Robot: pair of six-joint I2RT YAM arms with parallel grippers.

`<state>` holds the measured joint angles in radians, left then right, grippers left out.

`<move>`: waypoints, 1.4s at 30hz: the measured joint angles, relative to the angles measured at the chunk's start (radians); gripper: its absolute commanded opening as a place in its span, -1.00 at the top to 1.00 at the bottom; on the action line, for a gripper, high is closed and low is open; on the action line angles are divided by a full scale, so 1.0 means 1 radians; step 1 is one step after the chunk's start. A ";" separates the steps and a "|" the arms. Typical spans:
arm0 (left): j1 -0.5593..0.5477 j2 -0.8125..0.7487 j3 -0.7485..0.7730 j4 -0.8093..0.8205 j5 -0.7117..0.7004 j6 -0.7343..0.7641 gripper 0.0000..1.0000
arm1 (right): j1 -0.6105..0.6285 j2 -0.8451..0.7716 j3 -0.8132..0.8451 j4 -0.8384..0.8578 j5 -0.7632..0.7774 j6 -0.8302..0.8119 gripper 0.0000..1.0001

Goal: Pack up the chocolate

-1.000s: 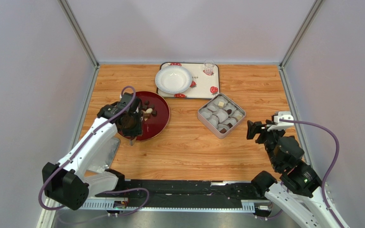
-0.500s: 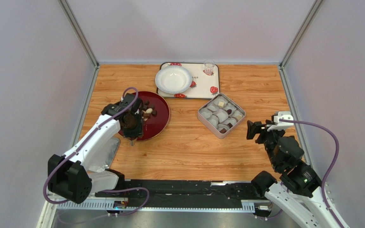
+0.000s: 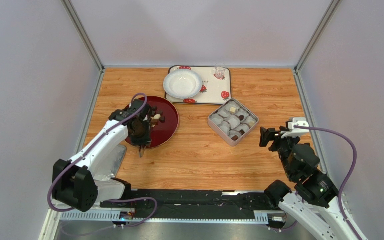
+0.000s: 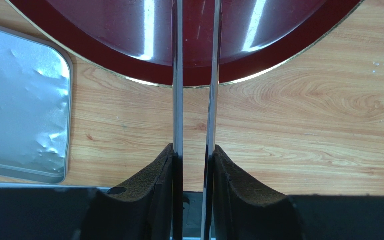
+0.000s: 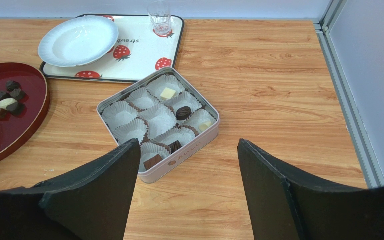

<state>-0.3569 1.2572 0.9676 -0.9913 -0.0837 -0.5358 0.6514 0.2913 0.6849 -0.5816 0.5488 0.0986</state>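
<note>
Loose chocolate (image 3: 156, 118) pieces, dark brown and cream-white, lie on the dark red plate (image 3: 170, 125) at the left. My left gripper (image 3: 140, 131) hangs over the plate's near part, shut on metal tongs (image 4: 177, 75). The two blades run up between the fingers (image 4: 154, 170) and over the plate's rim (image 4: 129, 65). Their tips are out of frame, so I cannot tell if they hold a piece. The square tin (image 5: 179, 167) of paper cups holds several pieces of chocolate (image 5: 183, 112). My right gripper (image 5: 188, 143) stands open and empty, just to the near right of the tin.
A white bowl (image 3: 182, 82) and a small glass (image 3: 220, 72) sit on the strawberry tray (image 3: 214, 92) at the back. The tin's silvery lid (image 4: 18, 100) lies on the wood left of the plate's near edge. Grey walls close in the left, right and back.
The left arm has moved slightly down over the plate's near part, and the tongs' blades have come a little closer together. The right arm has not moved.
</note>
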 measured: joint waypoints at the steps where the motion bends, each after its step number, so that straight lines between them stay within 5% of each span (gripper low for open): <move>1: 0.000 -0.001 0.000 -0.002 0.005 0.002 0.36 | 0.000 0.000 0.000 0.000 0.000 0.000 -0.51; 15: -0.004 -0.090 0.043 -0.031 0.087 0.031 0.36 | 0.000 0.000 0.000 0.003 0.000 0.000 -0.50; 22: -0.090 -0.079 0.117 -0.011 0.126 0.049 0.36 | 0.000 0.000 0.000 0.003 0.000 -0.002 -0.50; 42: -0.436 0.400 0.622 0.123 0.212 0.124 0.35 | 0.000 0.000 0.000 0.003 0.001 -0.003 -0.50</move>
<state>-0.7929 1.6573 1.5898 -0.8684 0.1284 -0.4114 0.6514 0.2909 0.6849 -0.5781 0.5495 0.0959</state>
